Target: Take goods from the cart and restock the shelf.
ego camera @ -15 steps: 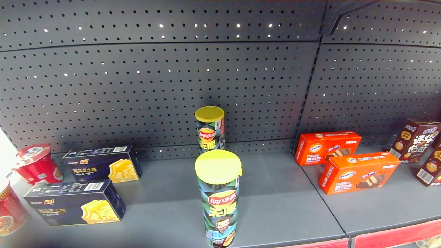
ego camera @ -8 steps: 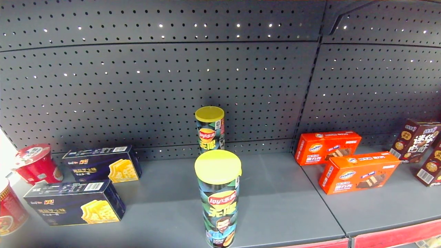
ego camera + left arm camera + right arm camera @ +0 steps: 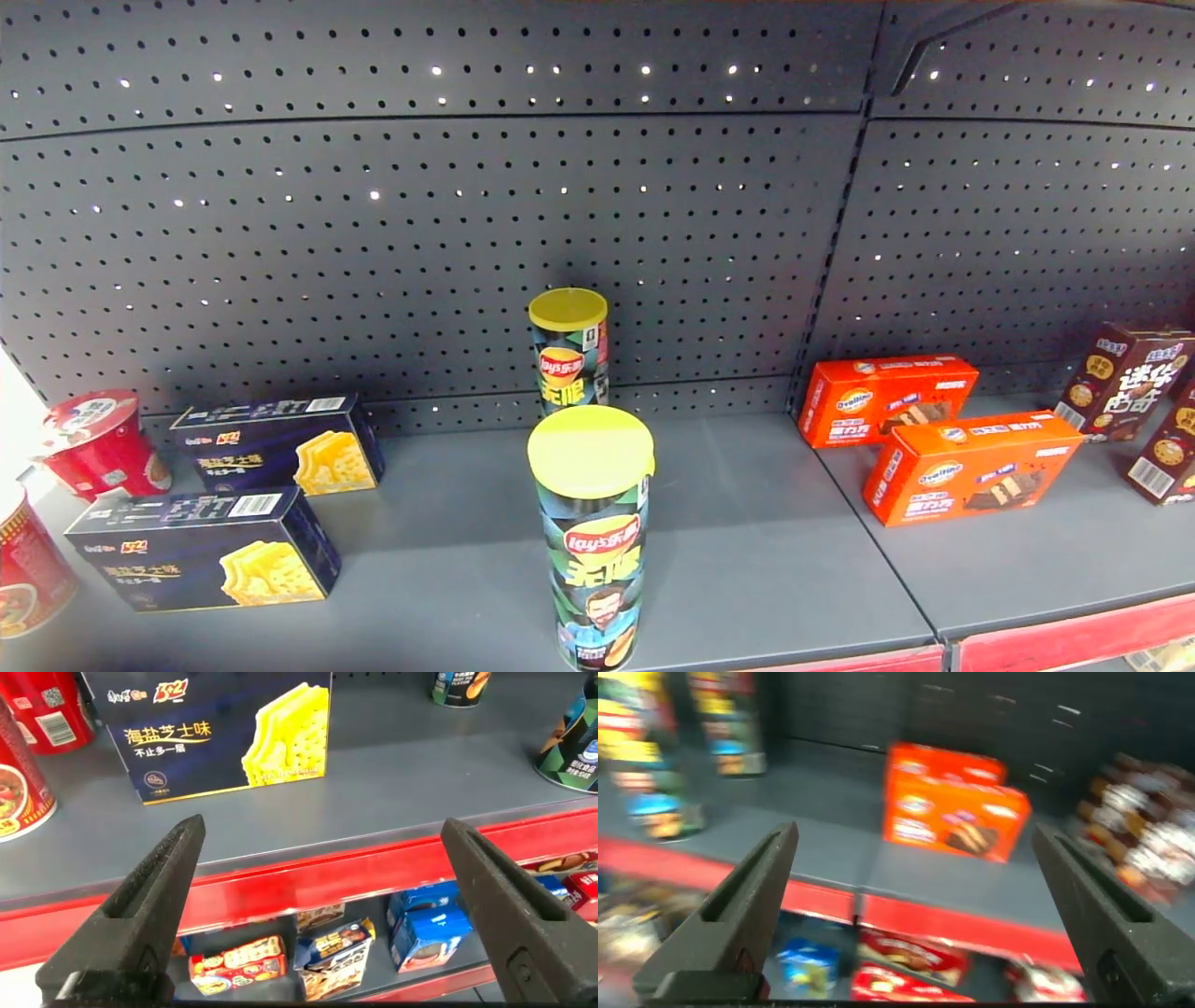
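Two chip cans with yellow lids stand on the grey shelf (image 3: 747,551): one near the front edge (image 3: 594,541), one at the back (image 3: 569,350). Two dark blue cracker boxes (image 3: 201,549) (image 3: 276,444) lie to their left, two orange boxes (image 3: 971,465) (image 3: 887,397) to their right. My left gripper (image 3: 318,915) is open in front of the shelf's red front edge (image 3: 308,882), facing a blue cracker box (image 3: 220,733). My right gripper (image 3: 915,924) is open before the shelf edge, facing the orange boxes (image 3: 957,807); the chip cans (image 3: 654,765) sit off to one side.
Red cup-noodle tubs (image 3: 98,443) stand at the shelf's far left, dark brown boxes (image 3: 1125,378) at the far right. A perforated back panel (image 3: 467,233) closes the shelf. A lower shelf holds more packaged goods (image 3: 327,952). Bare shelf lies between the cans and the orange boxes.
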Controlling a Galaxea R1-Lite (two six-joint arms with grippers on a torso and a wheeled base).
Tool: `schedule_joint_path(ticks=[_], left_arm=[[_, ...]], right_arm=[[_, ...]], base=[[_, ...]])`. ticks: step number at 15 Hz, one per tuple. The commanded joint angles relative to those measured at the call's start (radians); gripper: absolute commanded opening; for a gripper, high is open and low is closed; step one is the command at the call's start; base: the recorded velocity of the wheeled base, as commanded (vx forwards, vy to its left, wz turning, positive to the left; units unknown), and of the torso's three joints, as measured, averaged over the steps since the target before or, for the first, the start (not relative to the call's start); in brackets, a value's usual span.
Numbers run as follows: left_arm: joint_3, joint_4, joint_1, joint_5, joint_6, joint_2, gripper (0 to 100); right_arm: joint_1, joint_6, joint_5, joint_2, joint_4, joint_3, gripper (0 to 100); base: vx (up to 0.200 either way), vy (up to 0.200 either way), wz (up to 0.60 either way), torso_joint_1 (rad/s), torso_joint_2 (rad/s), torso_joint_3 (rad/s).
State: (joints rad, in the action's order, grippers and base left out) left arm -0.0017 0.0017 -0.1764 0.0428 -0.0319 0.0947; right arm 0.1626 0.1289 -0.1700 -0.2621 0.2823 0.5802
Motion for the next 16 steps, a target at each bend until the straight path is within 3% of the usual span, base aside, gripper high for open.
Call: schedule_joint_path(ticks=[1, 6, 8, 10, 13, 16], left_arm=[[0.000, 0.000, 0.000, 0.000, 0.000, 0.005, 100], [0.000, 0.000, 0.000, 0.000, 0.000, 0.005, 100], [0.000, 0.000, 0.000, 0.000, 0.000, 0.005, 100], [0.000, 0.000, 0.000, 0.000, 0.000, 0.005, 100], [0.000, 0.000, 0.000, 0.000, 0.000, 0.005, 100], [0.000, 0.000, 0.000, 0.000, 0.000, 0.005, 100]], right_arm=[[0.048, 0.040, -0.034, -0.347, -0.023, 0.145, 100], [0.215, 0.021, 0.026, -0.628, -0.218, 0.024, 100], [0.359, -0.089, 0.122, -0.799, -0.371, 0.007, 100], [0.442, -0.195, 0.188, -0.930, -0.463, 0.012, 100], [0.479, -0.265, 0.254, -1.083, -0.577, 0.015, 100], [0.494, -0.284, 0.261, -1.175, -0.586, 0.047, 100]], base=[[0.000, 0.000, 0.00, 0.000, 0.00, 0.000], [0.000, 0.000, 0.00, 0.000, 0.00, 0.000], [0.000, 0.000, 0.00, 0.000, 0.00, 0.000], [0.000, 0.000, 0.00, 0.000, 0.00, 0.000], [0.000, 0.000, 0.00, 0.000, 0.00, 0.000], [0.000, 0.000, 0.00, 0.000, 0.00, 0.000]])
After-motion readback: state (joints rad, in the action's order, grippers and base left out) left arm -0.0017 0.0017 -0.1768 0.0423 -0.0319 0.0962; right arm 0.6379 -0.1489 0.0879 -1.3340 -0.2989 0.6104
